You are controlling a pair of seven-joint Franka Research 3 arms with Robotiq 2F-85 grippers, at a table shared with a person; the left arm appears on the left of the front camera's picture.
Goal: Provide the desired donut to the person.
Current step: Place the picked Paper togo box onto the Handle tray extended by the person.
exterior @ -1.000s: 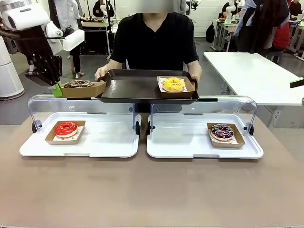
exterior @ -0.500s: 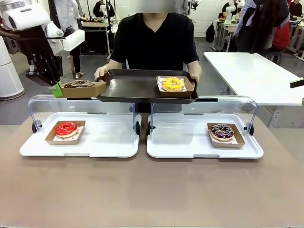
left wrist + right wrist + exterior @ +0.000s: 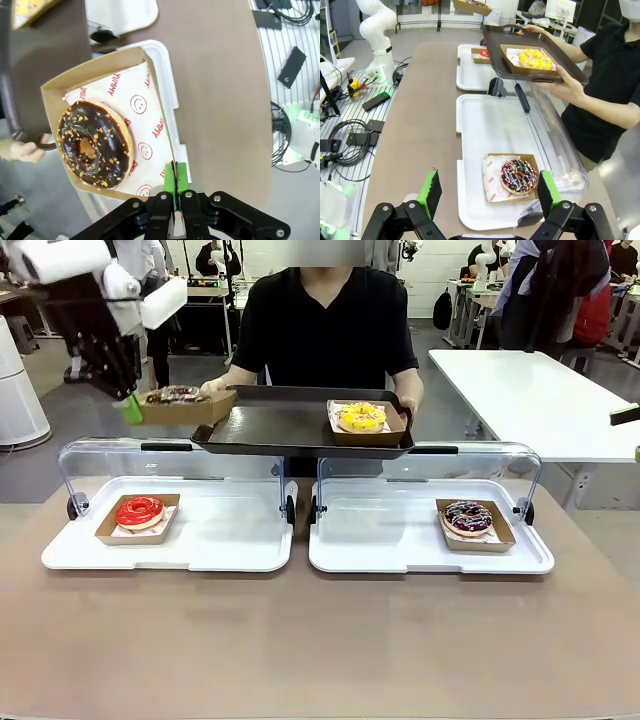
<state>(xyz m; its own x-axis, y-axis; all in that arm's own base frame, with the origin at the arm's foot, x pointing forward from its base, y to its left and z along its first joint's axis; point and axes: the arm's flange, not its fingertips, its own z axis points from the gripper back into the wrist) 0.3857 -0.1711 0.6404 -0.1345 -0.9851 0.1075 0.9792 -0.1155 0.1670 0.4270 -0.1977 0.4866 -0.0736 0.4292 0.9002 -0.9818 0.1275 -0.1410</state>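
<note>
My left gripper [image 3: 128, 406] is shut on the wall of a cardboard box [image 3: 186, 408] holding a chocolate donut [image 3: 176, 394] with nut bits, held in the air at the left end of the dark tray [image 3: 290, 430]. The person [image 3: 325, 325] in a black T-shirt holds that tray with both hands; a boxed yellow donut [image 3: 362, 417] sits on it. In the left wrist view the green pads [image 3: 181, 176] pinch the box edge [image 3: 159, 107] beside the chocolate donut [image 3: 92, 145]. My right gripper [image 3: 488, 192] hangs open off to the right of a sprinkled donut [image 3: 518, 176].
Two white display trays with raised clear lids lie on the brown table: the left tray [image 3: 220, 540] has a red donut [image 3: 139, 510], the right tray [image 3: 400, 540] the sprinkled donut [image 3: 467, 517]. A white table [image 3: 530, 390] stands at the back right, with people beyond it.
My left gripper has lifted the boxed chocolate donut up and a little right, to the tray's left rim. The person's tray has shifted slightly left.
</note>
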